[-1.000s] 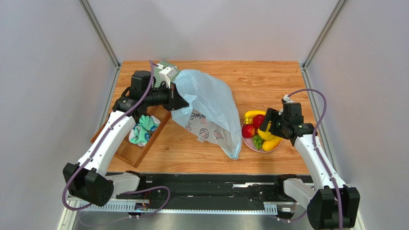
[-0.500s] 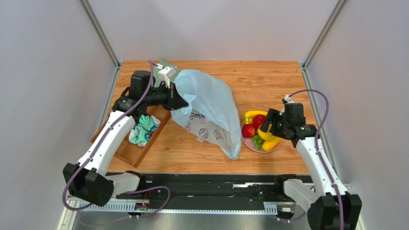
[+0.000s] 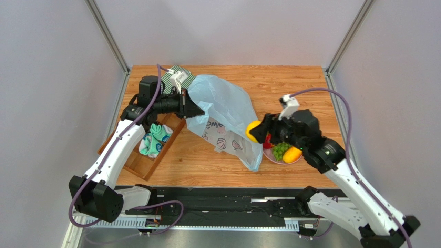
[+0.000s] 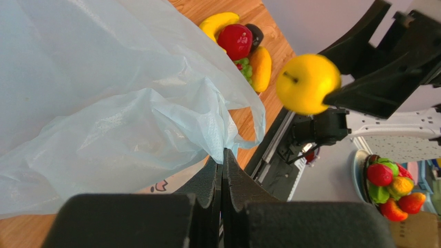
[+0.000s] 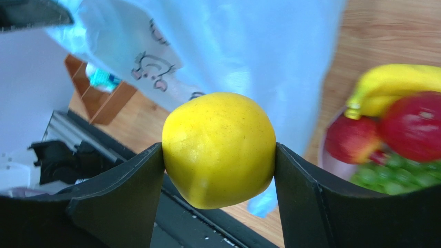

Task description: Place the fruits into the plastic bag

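my right gripper [image 3: 257, 132] now pinches the yellow apple [image 5: 219, 150], lifted off the plate [image 3: 274, 159] to beside the plastic bag [image 3: 228, 111]; my left gripper [image 4: 223, 155] stays clamped on its edge.

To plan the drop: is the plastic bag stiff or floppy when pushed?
Probably floppy: the plastic bag hangs in creased folds from the left gripper. Likely light: thin and translucent, so a push may crumple it.
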{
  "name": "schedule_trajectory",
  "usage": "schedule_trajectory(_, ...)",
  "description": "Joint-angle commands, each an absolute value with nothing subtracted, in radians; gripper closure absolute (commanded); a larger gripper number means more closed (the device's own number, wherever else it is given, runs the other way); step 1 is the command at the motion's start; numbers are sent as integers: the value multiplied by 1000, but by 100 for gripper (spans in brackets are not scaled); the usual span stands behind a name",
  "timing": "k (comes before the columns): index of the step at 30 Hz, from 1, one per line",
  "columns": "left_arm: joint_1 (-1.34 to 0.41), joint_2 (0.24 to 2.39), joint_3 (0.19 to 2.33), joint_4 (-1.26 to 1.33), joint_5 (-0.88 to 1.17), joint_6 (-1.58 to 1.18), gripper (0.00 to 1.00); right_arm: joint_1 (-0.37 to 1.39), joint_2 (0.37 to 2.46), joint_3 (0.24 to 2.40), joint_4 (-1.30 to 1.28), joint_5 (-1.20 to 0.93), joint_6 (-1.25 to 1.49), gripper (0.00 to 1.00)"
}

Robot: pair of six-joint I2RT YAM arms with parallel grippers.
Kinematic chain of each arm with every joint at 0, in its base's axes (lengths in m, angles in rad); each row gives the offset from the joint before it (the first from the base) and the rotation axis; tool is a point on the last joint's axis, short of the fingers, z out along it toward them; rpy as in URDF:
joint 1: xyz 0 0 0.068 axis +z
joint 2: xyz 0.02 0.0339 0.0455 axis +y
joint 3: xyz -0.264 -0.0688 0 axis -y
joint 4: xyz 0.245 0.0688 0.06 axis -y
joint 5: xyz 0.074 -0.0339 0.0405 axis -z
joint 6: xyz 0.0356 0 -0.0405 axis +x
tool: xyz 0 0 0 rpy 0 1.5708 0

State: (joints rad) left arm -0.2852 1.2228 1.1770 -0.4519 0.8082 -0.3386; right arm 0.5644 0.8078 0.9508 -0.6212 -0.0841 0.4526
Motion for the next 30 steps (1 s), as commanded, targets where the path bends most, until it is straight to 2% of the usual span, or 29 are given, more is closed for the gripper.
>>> schedule_trajectory(1, -278, 1203, 1169, -358, 900, -405, 100, 785, 989, 1031, -447, -11, 511, 69)
schedule_trajectory(3, -276, 1184, 1151, -325, 900, -442, 100, 871, 1054, 1075, -400, -2, 518, 69)
schedule_trajectory(8, -276, 1103, 1100, -270, 900, -521, 100, 937, 1251, 1124, -319, 92, 564, 69)
schedule_trajectory(18, -278, 899, 953, -74, 950, -804, 100, 1042, 1382, 1151, -184, 622, 515, 67)
schedule_trajectory(23, -278, 829, 902, 37, 959, -948, 100, 1071, 1423, 1086, 67, 676, 500, 66)
schedule_trajectory(30, -278, 802, 905, 222, 968, -1152, 100, 1071, 1640, 1204, 5, 693, 474, 63)
